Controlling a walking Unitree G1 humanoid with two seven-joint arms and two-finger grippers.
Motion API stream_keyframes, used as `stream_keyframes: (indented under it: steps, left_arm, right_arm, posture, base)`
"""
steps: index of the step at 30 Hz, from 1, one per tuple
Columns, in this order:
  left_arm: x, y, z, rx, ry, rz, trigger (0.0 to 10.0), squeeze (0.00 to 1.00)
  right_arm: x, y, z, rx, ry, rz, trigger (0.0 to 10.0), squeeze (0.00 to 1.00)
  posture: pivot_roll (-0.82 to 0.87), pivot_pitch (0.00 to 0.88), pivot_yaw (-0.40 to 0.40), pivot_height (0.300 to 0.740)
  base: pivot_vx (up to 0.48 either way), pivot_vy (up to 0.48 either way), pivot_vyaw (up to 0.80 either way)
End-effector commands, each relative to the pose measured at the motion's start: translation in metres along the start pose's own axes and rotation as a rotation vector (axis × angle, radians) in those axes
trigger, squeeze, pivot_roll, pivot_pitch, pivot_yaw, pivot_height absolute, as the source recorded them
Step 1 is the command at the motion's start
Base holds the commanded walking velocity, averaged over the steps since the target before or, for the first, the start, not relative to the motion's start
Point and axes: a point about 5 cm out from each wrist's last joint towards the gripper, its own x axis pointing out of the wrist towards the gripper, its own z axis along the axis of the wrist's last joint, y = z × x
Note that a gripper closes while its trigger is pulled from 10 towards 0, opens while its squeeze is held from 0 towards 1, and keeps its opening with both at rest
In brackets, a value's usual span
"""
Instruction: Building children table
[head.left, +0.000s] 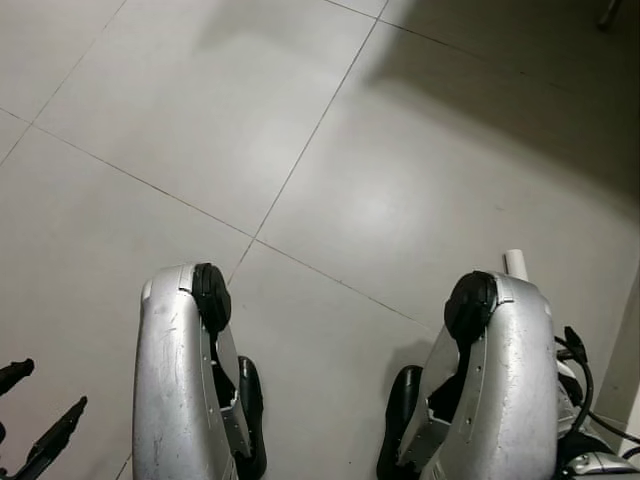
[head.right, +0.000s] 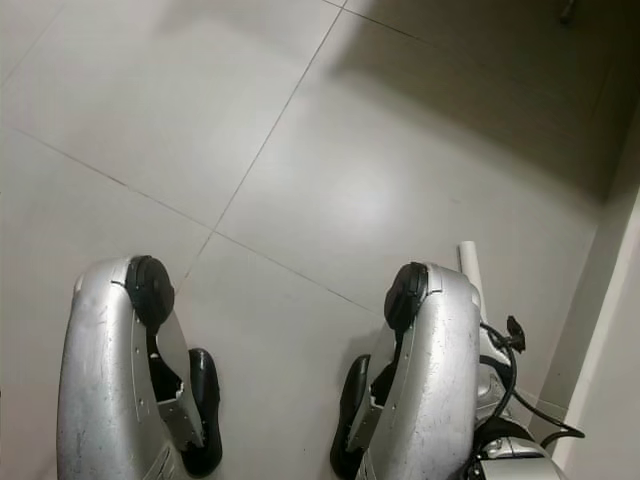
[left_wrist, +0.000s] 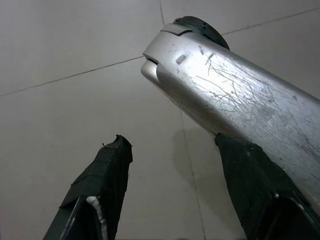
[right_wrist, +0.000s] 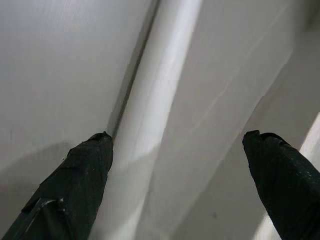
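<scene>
While right pincer (right_wrist: 177, 150) gapes, white tube (right_wrist: 160, 115) lies beside wall (head.right: 615, 400).

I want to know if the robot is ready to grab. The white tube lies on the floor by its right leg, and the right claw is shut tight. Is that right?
Not quite. The right claw is open: the right wrist view shows its two black fingers far apart, with the white tube lying on the floor between them. The rest is right; the tube pokes out by the right leg.

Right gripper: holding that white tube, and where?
No. The right gripper is open, its fingers apart with the white tube lying on the floor between them, ungrasped.
</scene>
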Motion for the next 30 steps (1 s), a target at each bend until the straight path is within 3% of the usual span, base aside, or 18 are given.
stream_keyframes:
  steps: [1, 16, 30]
  left_arm:
    - [-0.003, 0.0, -0.004, -0.019, 0.042, -0.008, 10.0, 0.0]
    - [-0.002, 0.0, -0.005, -0.022, 0.053, -0.014, 10.0, 0.0]
    - [0.002, -0.002, -0.005, -0.021, 0.045, -0.022, 10.0, 0.0]
  right_arm:
    - [-0.013, 0.023, -0.023, -0.096, 0.088, 0.082, 10.0, 0.0]
    - [-0.036, 0.048, -0.059, -0.16, 0.217, 0.196, 10.0, 0.0]
    - [-0.039, 0.052, -0.064, -0.212, 0.25, 0.225, 10.0, 0.0]
  posture:
    - [0.34, 0.564, 0.097, 0.3]
    - [0.33, 0.555, 0.099, 0.3]
    - [0.34, 0.534, 0.109, 0.3]
  base:
    - [0.0, 0.0, 0.0]
    - [0.0, 0.0, 0.0]
    - [0.0, 0.0, 0.0]
